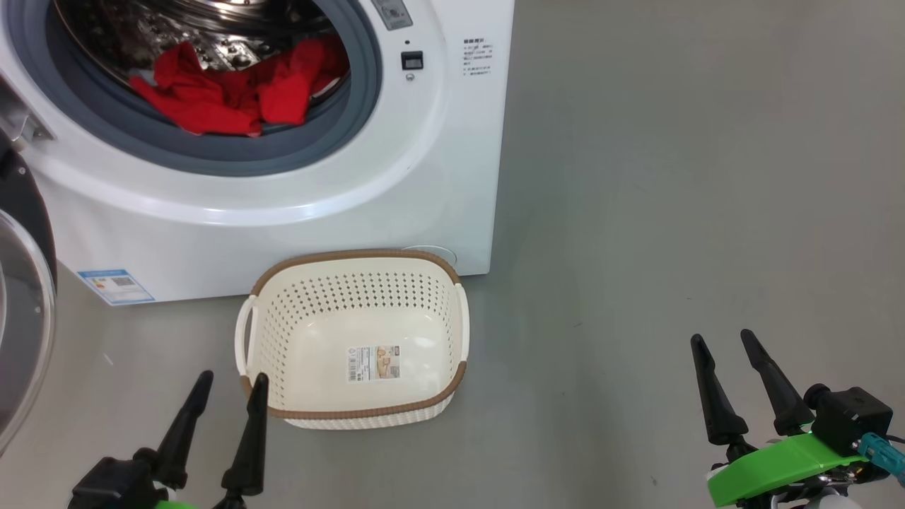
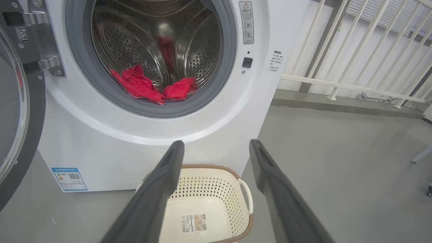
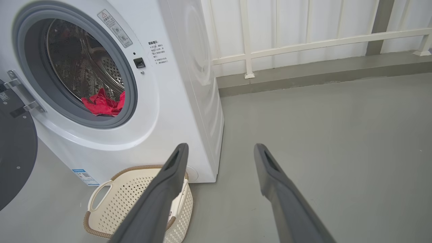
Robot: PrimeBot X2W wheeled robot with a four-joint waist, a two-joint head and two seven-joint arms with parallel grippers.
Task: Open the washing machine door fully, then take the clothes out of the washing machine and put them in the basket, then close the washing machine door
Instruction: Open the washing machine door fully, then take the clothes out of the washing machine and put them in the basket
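Note:
The white washing machine (image 1: 396, 191) stands with its round black-ringed door (image 1: 21, 283) swung wide to the left, also seen as door (image 2: 17, 101) and door (image 3: 15, 152). Red clothes (image 1: 240, 88) lie at the drum's front lip, clothes (image 2: 148, 87), clothes (image 3: 103, 104). The cream basket (image 1: 283, 297) sits on the floor before the machine, holding nothing but its sticker; basket (image 2: 233, 189), basket (image 3: 111, 199). My left gripper (image 1: 233, 378) is open just left of the basket's near corner. My right gripper (image 1: 725, 339) is open over bare floor at the right.
Grey floor (image 1: 672, 177) stretches to the right of the machine. A white railing (image 2: 354, 50) and a low step run behind it, railing (image 3: 303, 40). A blue label (image 1: 117, 286) marks the machine's lower left corner.

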